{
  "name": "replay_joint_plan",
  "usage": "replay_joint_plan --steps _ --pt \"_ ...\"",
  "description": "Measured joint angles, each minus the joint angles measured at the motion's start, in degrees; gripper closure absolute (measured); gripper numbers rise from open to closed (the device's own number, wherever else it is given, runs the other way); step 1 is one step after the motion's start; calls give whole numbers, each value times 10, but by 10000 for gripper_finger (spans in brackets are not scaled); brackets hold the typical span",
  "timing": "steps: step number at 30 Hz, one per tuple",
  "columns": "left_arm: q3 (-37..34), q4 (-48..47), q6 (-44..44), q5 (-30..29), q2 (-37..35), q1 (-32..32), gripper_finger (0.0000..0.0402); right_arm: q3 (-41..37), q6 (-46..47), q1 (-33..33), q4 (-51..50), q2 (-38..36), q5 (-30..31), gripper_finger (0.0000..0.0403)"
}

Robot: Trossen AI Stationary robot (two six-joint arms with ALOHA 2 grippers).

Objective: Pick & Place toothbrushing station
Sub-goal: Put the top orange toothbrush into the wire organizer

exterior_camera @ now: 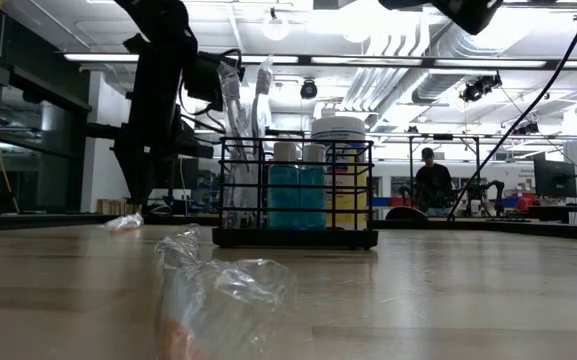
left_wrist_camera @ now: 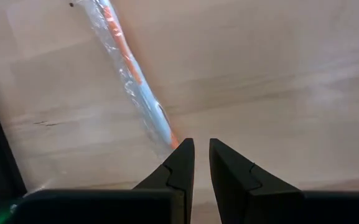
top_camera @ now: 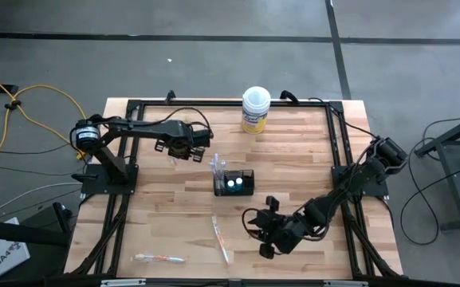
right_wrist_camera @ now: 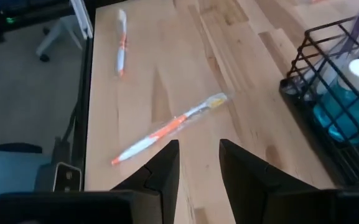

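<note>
arms: two, dark, jointed | left base: silver-ringed joint with yellow label | cables: black, looped along both arms | left claw point(left_wrist_camera: 201, 163) and right claw point(right_wrist_camera: 199, 163): black tapered fingers

Wrapped toothbrush point(left_wrist_camera: 132, 74) (orange-striped) on wooden table point(left_wrist_camera: 279, 81), beyond left gripper point(left_wrist_camera: 201, 152).

One mesh holder point(top_camera: 235, 182), two teal tubes point(top_camera: 234, 184), three loose wrapped toothbrushes point(top_camera: 221, 238), one yellow tub point(top_camera: 255, 110)

Wooden table point(top_camera: 293, 151) carries mesh holder point(top_camera: 235, 182), yellow tub point(top_camera: 255, 110), seemingly three wrapped toothbrushes point(top_camera: 220, 237).
</note>
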Motion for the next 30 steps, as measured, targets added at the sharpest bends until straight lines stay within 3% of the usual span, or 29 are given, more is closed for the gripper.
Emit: replay_joint_plan --steps 11,17,30 --pt "-6 11 -77 -30 -8 -31 360 0 0 -22 30 0 0 298" --pt "-65 89 -93 -26 -34 -21 360 0 0 -34 32 0 0 298" --pt "-139 88 -144 -35 -108 -2 360 0 0 -54 34 0 0 298"
